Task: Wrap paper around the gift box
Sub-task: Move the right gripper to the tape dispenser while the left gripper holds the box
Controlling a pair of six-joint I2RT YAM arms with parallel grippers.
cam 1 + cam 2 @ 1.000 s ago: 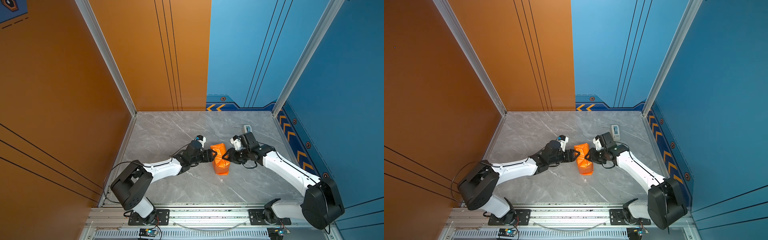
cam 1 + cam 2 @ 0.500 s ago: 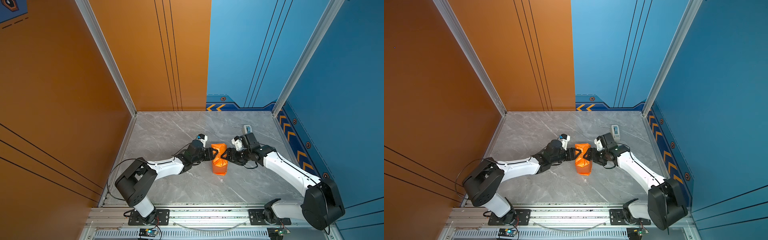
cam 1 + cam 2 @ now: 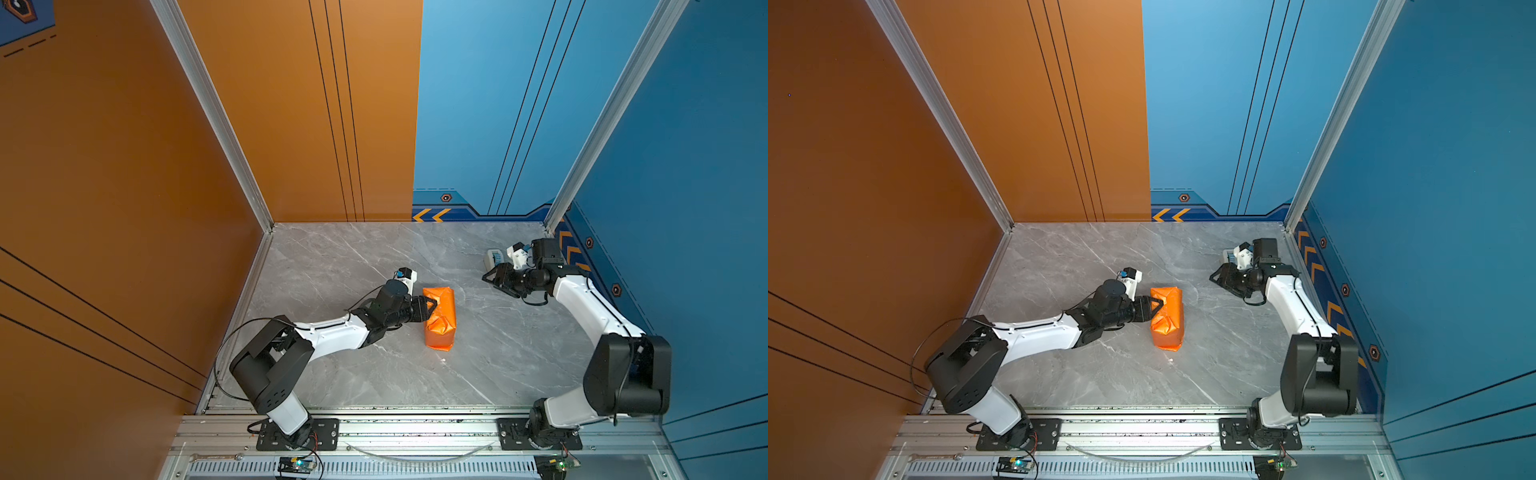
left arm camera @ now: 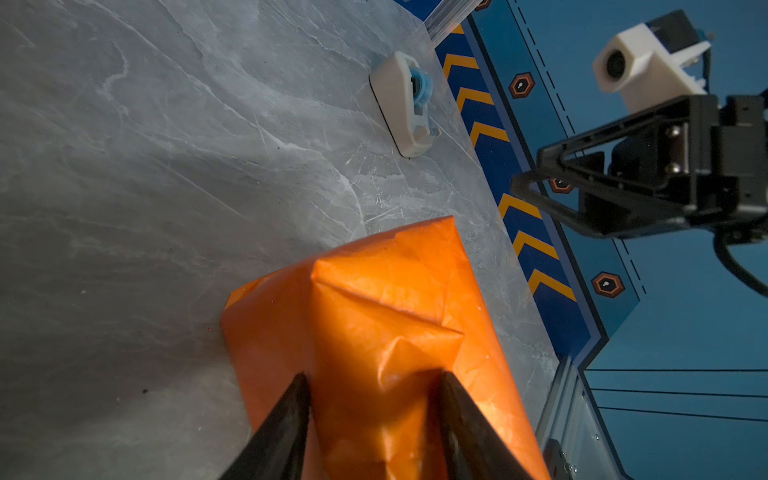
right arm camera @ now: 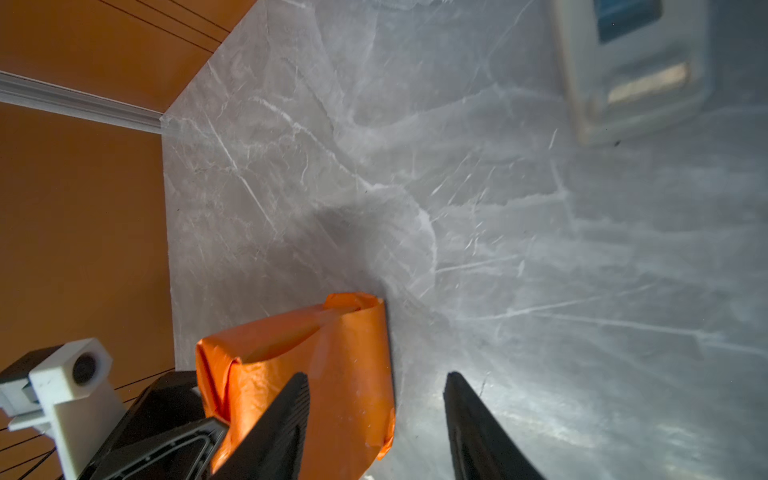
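The paper (image 3: 440, 322) (image 3: 1168, 320), orange face out, is folded into a creased parcel lying mid-table. The gift box is hidden inside it. My left gripper (image 3: 430, 308) (image 3: 1154, 308) comes in from the left and is shut on the parcel's folded end. In the left wrist view its fingertips (image 4: 301, 386) press both sides of the paper (image 4: 374, 316). My right gripper (image 3: 492, 279) (image 3: 1219, 277) hangs open far to the right and back, clear of the parcel. In the right wrist view the right gripper (image 5: 376, 374) holds nothing, and the paper (image 5: 332, 353) lies beyond it.
A white tape dispenser (image 3: 493, 257) (image 4: 405, 104) (image 5: 631, 70) stands near the back right wall, just behind the right gripper. Orange and blue walls close in the grey marble table (image 3: 353, 257) on three sides. A metal rail runs along the front.
My right gripper has let go of the parcel and pulled back to the right, toward the tape dispenser. The left gripper has stayed on the parcel, which has turned slightly.
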